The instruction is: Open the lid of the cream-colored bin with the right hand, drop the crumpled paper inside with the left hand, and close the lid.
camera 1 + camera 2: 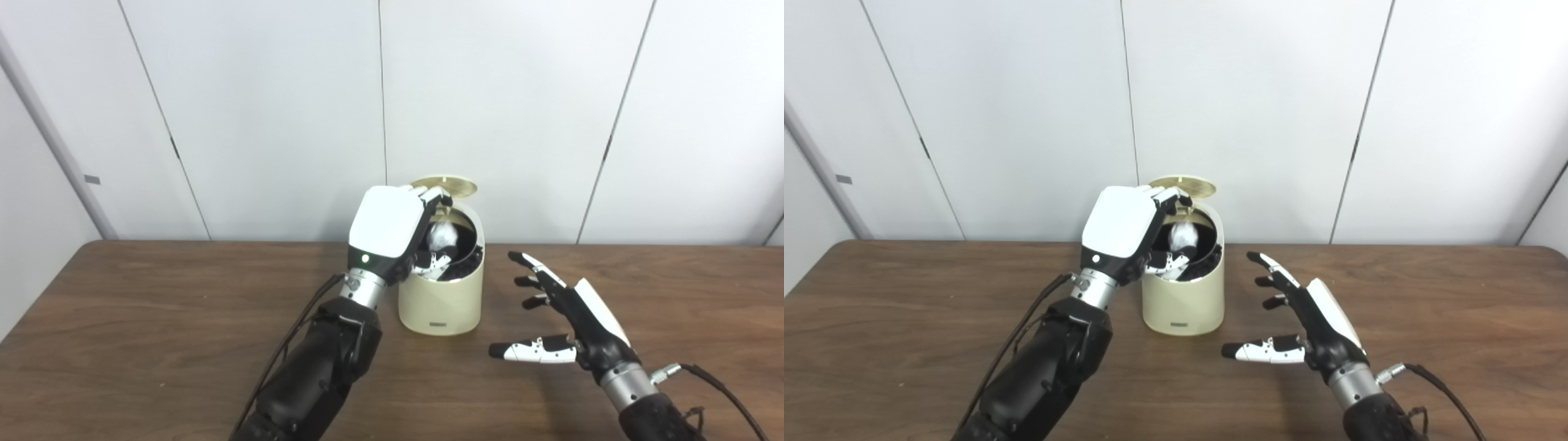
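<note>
The cream-colored bin (438,306) stands mid-table with its round gold lid (446,185) tipped up at the back. My left hand (392,229) hangs over the bin's dark opening, white back toward the camera. Its fingers and thumb are opening to let go of the white crumpled paper (442,236), which sits just inside the rim. My right hand (563,318) hovers low over the table to the right of the bin, apart from it. That hand is open with fingers spread and the thumb pointing left.
The brown wooden table (153,318) runs to a white panelled wall (275,110) close behind the bin. Black cables trail from both wrists.
</note>
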